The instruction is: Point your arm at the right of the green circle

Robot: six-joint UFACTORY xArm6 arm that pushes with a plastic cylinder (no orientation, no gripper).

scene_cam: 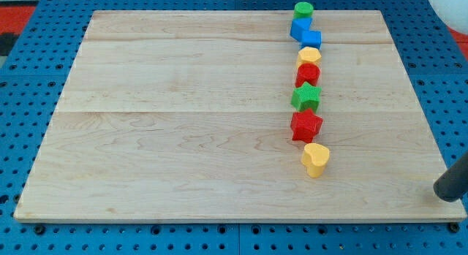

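Here my tip (445,194) is sitting at the view's lower right, just inside the desk's (183,123) right edge and well apart from every block; there is no pincer on this rod, so no spread or pinch shows. The green circle (303,9) is lying at the desk's top edge, heading a column running down through blue blocks (306,33), yellow block (309,55), red block (308,73), green star (306,97), red star (306,126) and yellow heart (316,159).

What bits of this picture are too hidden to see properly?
- My tip: the rod is cut off by the view's right edge.
- Yellow block: the red block covers its lower part, so its shape is unclear.
- Blue blocks: they touch, so I cannot tell if there are one or two.
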